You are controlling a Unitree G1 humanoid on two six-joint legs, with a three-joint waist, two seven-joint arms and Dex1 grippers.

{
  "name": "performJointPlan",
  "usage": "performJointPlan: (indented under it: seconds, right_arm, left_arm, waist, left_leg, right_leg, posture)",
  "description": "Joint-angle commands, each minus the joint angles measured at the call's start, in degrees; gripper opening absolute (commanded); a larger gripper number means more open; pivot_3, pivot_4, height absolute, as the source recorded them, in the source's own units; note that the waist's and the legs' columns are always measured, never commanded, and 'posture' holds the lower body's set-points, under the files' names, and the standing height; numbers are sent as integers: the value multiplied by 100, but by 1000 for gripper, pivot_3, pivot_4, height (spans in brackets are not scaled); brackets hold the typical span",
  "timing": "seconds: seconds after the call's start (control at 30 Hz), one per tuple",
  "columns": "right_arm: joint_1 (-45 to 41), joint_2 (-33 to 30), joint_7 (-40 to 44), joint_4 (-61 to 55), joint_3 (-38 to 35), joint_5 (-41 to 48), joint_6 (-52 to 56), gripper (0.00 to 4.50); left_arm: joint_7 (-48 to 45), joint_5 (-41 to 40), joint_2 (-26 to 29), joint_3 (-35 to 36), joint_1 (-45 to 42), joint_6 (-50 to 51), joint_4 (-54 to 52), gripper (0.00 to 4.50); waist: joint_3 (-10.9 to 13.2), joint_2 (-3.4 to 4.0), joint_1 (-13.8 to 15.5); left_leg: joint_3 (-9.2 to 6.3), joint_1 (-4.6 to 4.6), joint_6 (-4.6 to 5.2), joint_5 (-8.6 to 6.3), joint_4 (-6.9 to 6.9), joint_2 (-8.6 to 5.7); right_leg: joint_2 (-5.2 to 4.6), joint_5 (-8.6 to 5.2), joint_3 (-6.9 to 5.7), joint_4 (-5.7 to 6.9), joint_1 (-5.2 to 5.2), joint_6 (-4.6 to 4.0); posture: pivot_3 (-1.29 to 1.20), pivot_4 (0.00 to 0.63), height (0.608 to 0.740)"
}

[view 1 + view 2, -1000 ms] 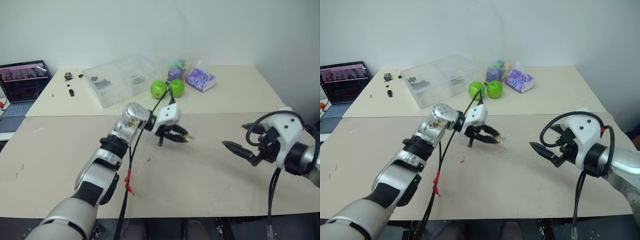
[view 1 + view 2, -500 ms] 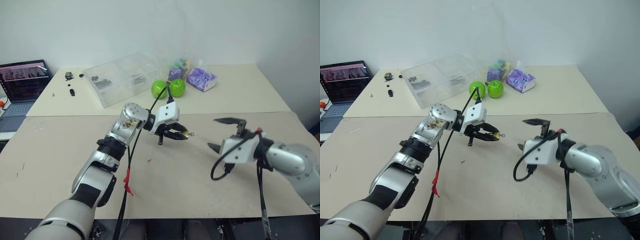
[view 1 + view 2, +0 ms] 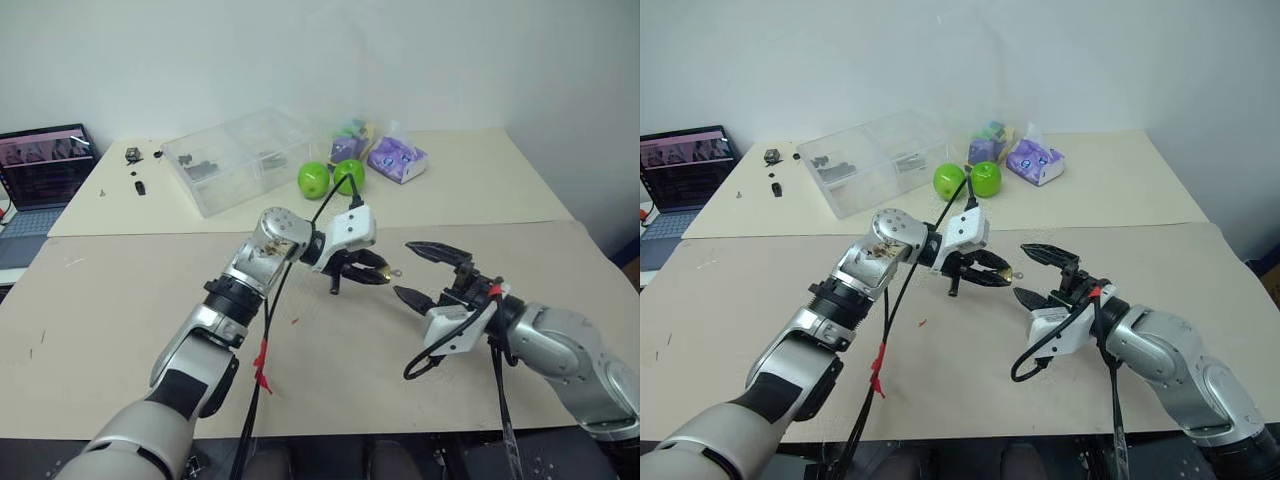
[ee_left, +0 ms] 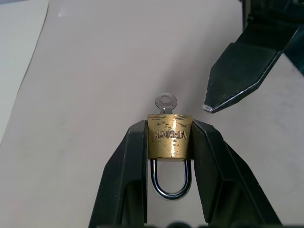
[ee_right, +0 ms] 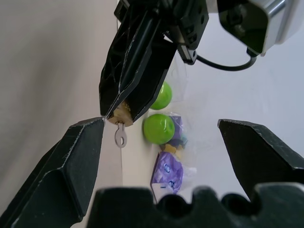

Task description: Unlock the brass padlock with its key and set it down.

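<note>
The left gripper (image 4: 168, 142) squeezes the brass padlock (image 4: 169, 141) between its two fingers, up above the table (image 3: 120, 300). The key (image 4: 166, 102) sticks out of the padlock. The right gripper (image 3: 418, 272) is wide open with nothing in it. One of its fingertips (image 4: 223, 92) is just beside the key, maybe not touching.

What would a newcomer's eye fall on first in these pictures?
The brass padlock, clamped between the left gripper fingers above the table's middle, with the key sticking out of it. Beside it the right gripper gapes wide open, one fingertip close to the key.
</note>
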Motion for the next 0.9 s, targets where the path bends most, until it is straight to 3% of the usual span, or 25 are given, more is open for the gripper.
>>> performJointPlan:
  seconds: [0.03,0.07,0.17,0.47,0.77,0.87,0.9]
  right_arm:
    - [75,76,-115,12,-238,-73,-255,3976]
    - [89,88,-117,30,-239,-85,-285,3872]
    - [180,113,-91,123,-220,-106,-366,2783]
    - [200,176,23,-28,-265,15,-446,2783]
    - [-314,368,336,-305,-212,309,-284,2783]
    - [-397,410,445,-344,-192,367,-289,2038]
    - [-392,421,476,-359,-184,379,-283,1599]
  left_arm:
    - [160,66,-4,-58,-14,-20,-166,813]
    - [160,39,-16,-54,-16,33,-191,813]
    - [65,-122,8,9,-70,325,-373,813]
    - [-467,-1353,544,635,-611,3050,-1063,813]
    - [-381,-1635,898,417,-347,3568,-1552,813]
    - [-335,-1717,893,385,-316,3645,-1667,813]
    - [-323,-1729,883,378,-327,3648,-1670,813]
  waist:
    - [0,0,11]
    - [0,0,26]
    - [0,1,34]
    - [-7,8,-57]
    - [-7,8,-138]
    - [-9,11,-120]
    - [-9,11,-112]
  left_leg:
    - [0,-2,0,0,0,-1]
    - [0,-5,0,0,0,-2]
    - [0,-6,0,0,0,-1]
    - [-6,44,41,10,-50,20]
    - [-6,65,41,10,-56,26]
    - [-6,62,40,10,-56,27]
    - [-6,60,40,10,-56,27]
  right_leg:
    - [-1,0,0,-2,-1,-1]
    - [-2,0,0,-1,-3,-1]
    - [-2,0,-2,-2,-3,-1]
    - [28,-6,-2,-3,20,-4]
    - [31,-5,3,-1,30,-7]
    - [33,-3,3,0,30,-9]
    - [33,-3,3,-1,29,-10]
  posture:
    - [0,150,740]
    - [0,150,740]
    - [0,150,740]
    - [0,150,740]
    - [0,150,740]
    - [0,150,740]
    - [0,150,740]
